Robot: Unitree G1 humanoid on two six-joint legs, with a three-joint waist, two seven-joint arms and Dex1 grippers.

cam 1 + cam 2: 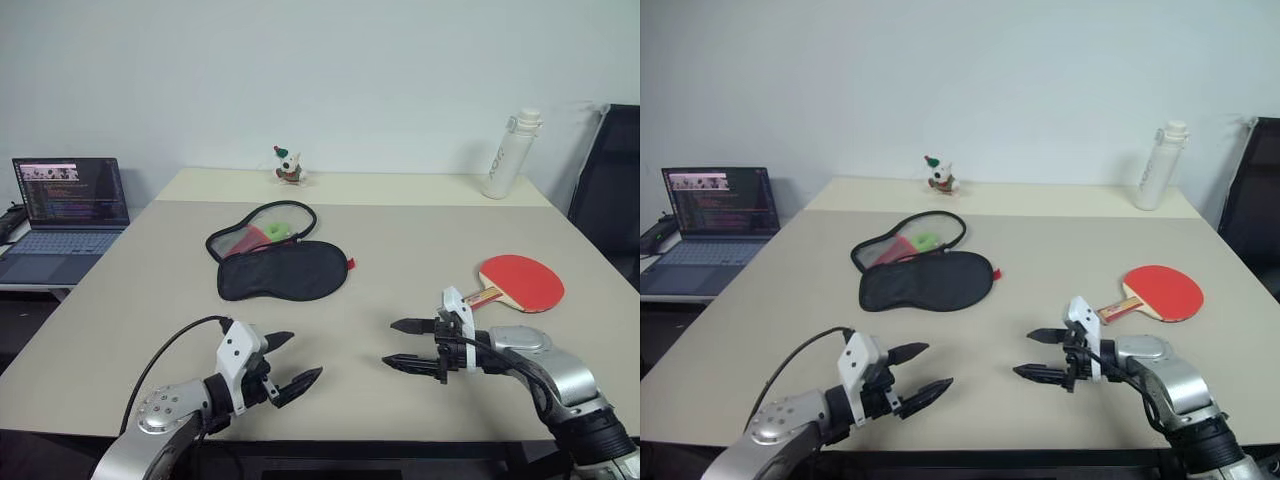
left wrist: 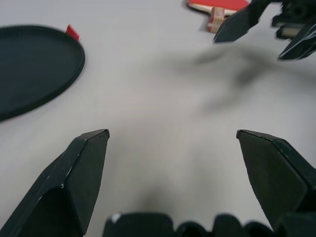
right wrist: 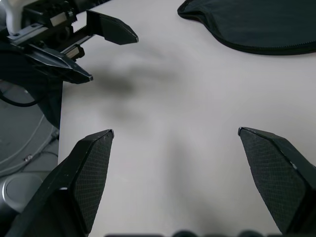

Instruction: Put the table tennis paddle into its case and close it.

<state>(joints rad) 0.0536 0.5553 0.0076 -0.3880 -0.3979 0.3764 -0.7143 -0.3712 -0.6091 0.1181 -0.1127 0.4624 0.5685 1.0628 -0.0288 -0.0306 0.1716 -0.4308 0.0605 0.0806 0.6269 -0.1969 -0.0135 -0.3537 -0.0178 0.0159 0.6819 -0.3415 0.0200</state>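
The table tennis paddle lies flat at the right of the table, red face up, its wooden handle pointing toward the table's middle. The case lies unzipped at the table's centre, one black half spread toward me. Its other half lies behind, showing mesh, red lining and a green ring. My left gripper hovers open over the near edge, well short of the case. My right gripper is open too, pointing left, with the paddle just behind its wrist. Both hold nothing. The left wrist view shows the paddle and the case.
A laptop sits open on a side desk at the left. At the table's far edge stand a white bottle on the right and a small toy figure in the middle. A black chair is beyond the right edge.
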